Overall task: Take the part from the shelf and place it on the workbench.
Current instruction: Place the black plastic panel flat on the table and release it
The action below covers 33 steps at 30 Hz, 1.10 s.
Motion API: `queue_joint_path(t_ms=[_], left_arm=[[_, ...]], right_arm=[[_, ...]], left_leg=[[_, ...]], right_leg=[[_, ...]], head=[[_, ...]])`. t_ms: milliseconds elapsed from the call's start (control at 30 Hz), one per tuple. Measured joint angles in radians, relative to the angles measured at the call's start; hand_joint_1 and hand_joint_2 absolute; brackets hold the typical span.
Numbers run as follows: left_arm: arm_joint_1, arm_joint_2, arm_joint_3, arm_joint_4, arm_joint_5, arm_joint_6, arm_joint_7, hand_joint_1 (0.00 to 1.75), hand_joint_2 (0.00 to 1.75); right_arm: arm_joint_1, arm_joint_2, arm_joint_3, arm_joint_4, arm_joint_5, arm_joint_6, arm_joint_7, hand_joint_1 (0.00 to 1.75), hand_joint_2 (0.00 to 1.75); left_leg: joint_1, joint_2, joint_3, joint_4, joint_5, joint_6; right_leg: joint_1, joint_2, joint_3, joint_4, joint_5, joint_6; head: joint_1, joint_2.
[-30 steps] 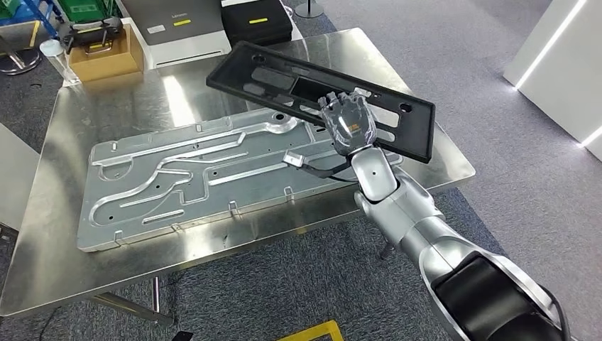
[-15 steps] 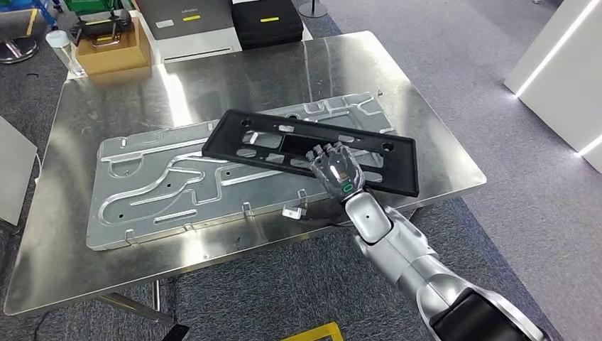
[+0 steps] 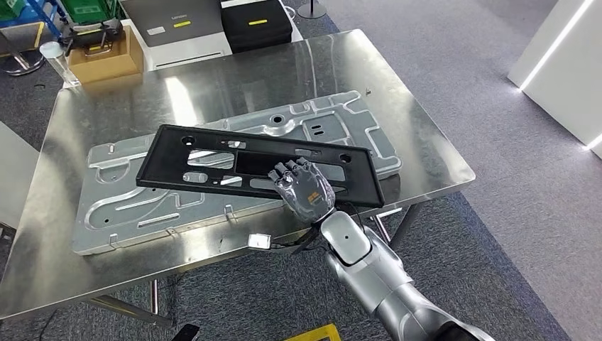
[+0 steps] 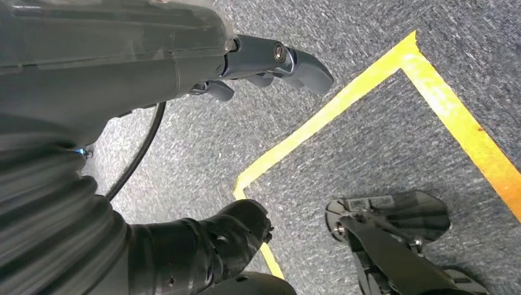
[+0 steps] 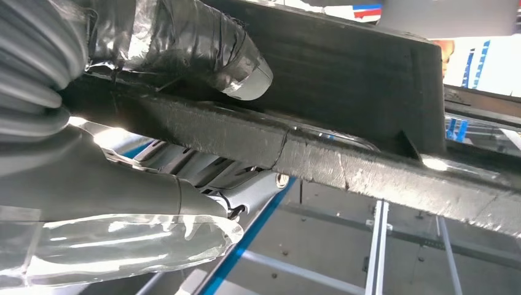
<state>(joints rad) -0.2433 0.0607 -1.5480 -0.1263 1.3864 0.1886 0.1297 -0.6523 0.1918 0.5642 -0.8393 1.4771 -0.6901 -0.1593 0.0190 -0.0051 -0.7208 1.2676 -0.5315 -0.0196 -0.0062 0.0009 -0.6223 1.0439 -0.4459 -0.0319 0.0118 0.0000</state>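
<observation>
The right hand (image 3: 305, 190) clamps the near edge of the black part (image 3: 213, 165), held over the aluminium plate (image 3: 113, 213) on the workbench (image 3: 426, 142); gripped off-centre, it could tilt and slip.

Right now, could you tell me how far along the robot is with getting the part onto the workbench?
The fetching looks done: the black frame part is off the shelf and over the steel workbench. In hand: the right hand grips its near edge above the aluminium plate; whether it touches down yet is unclear. Left: set it down and let go. The left hand hangs above the carpet, holding nothing.
</observation>
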Motion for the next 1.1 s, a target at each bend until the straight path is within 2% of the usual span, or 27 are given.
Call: queue_joint_path(t_ms=[67,100,133,233,300,333,400,433,467,500,567,633,700,800,867,933,967,1000,1033,1067,1100], left_arm=[[-0.002,0.000,0.000,0.000,-0.005,0.001,-0.005,0.00,1.75],[-0.004,0.000,0.000,0.000,-0.007,0.001,-0.008,0.00,1.75],[-0.006,0.000,0.000,0.000,-0.008,0.001,-0.010,0.00,1.75],[-0.007,-0.001,0.000,0.000,-0.010,0.001,-0.013,0.00,1.75],[-0.007,-0.002,0.000,0.000,-0.010,0.001,-0.013,0.00,1.75],[-0.007,-0.002,0.000,0.000,-0.010,0.001,-0.013,0.00,1.75],[-0.007,-0.003,-0.001,0.000,-0.010,0.000,-0.014,0.00,1.75],[-0.006,-0.003,-0.001,0.000,-0.010,0.000,-0.014,0.00,1.75],[-0.006,-0.003,-0.001,0.000,-0.010,0.000,-0.014,0.00,1.75],[-0.005,-0.003,-0.002,0.000,-0.010,-0.001,-0.014,0.00,1.75],[-0.005,-0.004,-0.002,0.000,-0.008,-0.003,-0.013,0.00,1.75],[-0.006,-0.005,-0.002,0.000,-0.003,-0.005,-0.010,0.00,1.75],[-0.005,-0.005,-0.002,0.000,0.003,-0.005,-0.005,0.00,1.75],[-0.005,-0.005,-0.002,0.000,0.005,-0.003,0.004,0.00,1.75],[-0.004,-0.005,-0.002,0.000,0.006,-0.002,0.006,0.00,1.75],[0.000,-0.005,-0.002,0.000,0.006,-0.001,0.006,0.00,1.75],[0.003,-0.005,-0.002,0.000,0.006,-0.001,0.007,0.00,1.75],[0.006,-0.005,-0.002,0.000,0.006,-0.001,0.007,0.00,1.75],[0.008,-0.004,-0.002,0.000,0.006,-0.001,0.007,0.00,1.75],[0.009,-0.004,-0.002,0.000,0.005,-0.001,0.007,0.00,1.75],[0.009,-0.003,-0.002,0.000,0.005,-0.001,0.006,0.00,1.75]], right_arm=[[0.012,0.018,-0.023,-0.009,-0.001,0.000,-0.020,1.69,1.75],[0.014,0.025,-0.035,-0.013,-0.001,0.000,-0.027,1.69,1.75],[0.016,0.032,-0.046,-0.015,-0.001,0.000,-0.032,1.69,1.75],[0.022,0.046,-0.072,-0.016,-0.002,0.000,-0.042,1.69,1.75],[0.024,0.050,-0.082,-0.017,-0.002,0.000,-0.044,1.69,1.75],[0.024,0.052,-0.087,-0.017,-0.002,0.000,-0.044,1.69,1.75],[0.028,0.051,-0.093,-0.016,-0.001,0.000,-0.041,1.69,1.75],[0.031,0.051,-0.096,-0.015,0.000,0.000,-0.039,1.69,1.75],[0.034,0.051,-0.098,-0.015,0.001,0.000,-0.034,1.69,1.75],[0.035,0.051,-0.099,-0.014,0.002,0.000,-0.026,1.69,1.75],[0.033,0.050,-0.100,-0.014,0.005,0.000,0.000,1.69,1.75],[0.026,0.050,-0.100,-0.015,0.006,0.000,0.026,1.69,1.75],[0.020,0.049,-0.100,-0.016,0.006,0.000,0.045,1.69,1.75],[0.014,0.048,-0.100,-0.017,0.007,0.000,0.060,1.69,1.75],[0.008,0.048,-0.100,-0.016,0.007,0.000,0.065,1.69,1.75],[0.007,0.048,-0.100,-0.015,0.007,0.000,0.068,1.69,1.75],[0.008,0.048,-0.099,-0.013,0.007,0.000,0.070,1.69,1.75],[0.008,0.048,-0.099,-0.011,0.007,0.000,0.073,1.69,1.75],[0.008,0.048,-0.099,-0.010,0.007,0.000,0.076,1.69,1.75],[0.007,0.048,-0.098,-0.009,0.008,0.000,0.079,1.69,1.75],[0.005,0.048,-0.096,-0.008,0.008,0.000,0.082,1.69,1.75]], left_leg=[[-0.002,0.000,0.066,-0.135,0.064,0.009],[-0.004,0.000,0.095,-0.192,0.082,0.014],[-0.007,0.000,0.111,-0.226,0.089,0.018],[-0.010,-0.002,0.118,-0.246,0.092,0.029],[-0.005,0.000,0.122,-0.256,0.099,0.040],[-0.003,0.001,0.123,-0.260,0.102,0.044],[-0.004,0.001,0.122,-0.260,0.103,0.048],[-0.005,0.001,0.121,-0.258,0.102,0.049],[-0.005,0.001,0.121,-0.256,0.101,0.049],[-0.005,0.000,0.120,-0.254,0.100,0.049],[-0.005,-0.002,0.120,-0.247,0.096,0.046],[-0.008,-0.003,0.117,-0.242,0.093,0.039],[-0.010,-0.003,0.114,-0.242,0.092,0.029],[-0.007,0.000,0.104,-0.221,0.075,0.011],[-0.004,0.001,0.055,-0.124,0.038,0.004],[-0.003,0.001,-0.019,0.001,0.002,0.000],[-0.002,0.001,-0.041,0.031,0.005,-0.002],[-0.002,0.001,-0.044,0.023,0.026,-0.001],[-0.002,0.001,-0.029,-0.022,0.065,0.000],[-0.002,0.001,-0.002,-0.089,0.108,0.003],[-0.005,0.001,0.025,-0.148,0.139,0.007]], right_leg=[[0.002,0.001,0.001,0.002,-0.001,0.002],[0.003,0.001,0.001,0.003,-0.002,0.004],[0.004,0.001,0.000,0.003,-0.002,0.008],[0.005,0.000,-0.001,-0.001,0.001,0.025],[0.004,0.000,-0.013,0.025,-0.019,0.036],[0.004,0.000,-0.030,0.063,-0.043,0.041],[0.001,0.000,-0.088,0.186,-0.102,0.046],[0.000,0.000,-0.114,0.240,-0.121,0.048],[0.000,0.000,-0.128,0.265,-0.120,0.048],[-0.001,0.000,-0.121,0.250,-0.100,0.048],[0.000,0.000,-0.060,0.124,-0.033,0.041],[0.004,0.001,-0.011,0.022,-0.001,0.032],[0.009,0.002,-0.004,0.003,-0.001,0.024],[0.003,0.003,0.006,-0.010,-0.007,0.005],[0.001,0.002,0.019,-0.015,-0.018,-0.007],[0.002,-0.001,0.031,-0.014,-0.028,-0.011],[0.002,-0.001,0.040,-0.014,-0.033,-0.010],[0.002,-0.001,0.050,-0.012,-0.037,-0.007],[0.002,-0.001,0.061,-0.010,-0.042,-0.004],[0.002,-0.001,0.072,-0.009,-0.050,-0.001],[0.003,0.000,0.079,-0.008,-0.058,0.003]], head=[[0.000,0.000],[0.000,0.000],[0.000,0.000],[0.000,0.000],[0.001,0.000],[0.001,0.000],[0.002,0.000],[0.002,0.000],[0.002,0.000],[0.002,0.000],[0.002,0.000],[0.002,0.000],[0.001,0.000],[0.001,0.000],[0.000,0.000],[0.000,0.000],[-0.001,0.000],[-0.001,0.000],[-0.001,0.000],[-0.001,0.000],[0.000,0.000]])
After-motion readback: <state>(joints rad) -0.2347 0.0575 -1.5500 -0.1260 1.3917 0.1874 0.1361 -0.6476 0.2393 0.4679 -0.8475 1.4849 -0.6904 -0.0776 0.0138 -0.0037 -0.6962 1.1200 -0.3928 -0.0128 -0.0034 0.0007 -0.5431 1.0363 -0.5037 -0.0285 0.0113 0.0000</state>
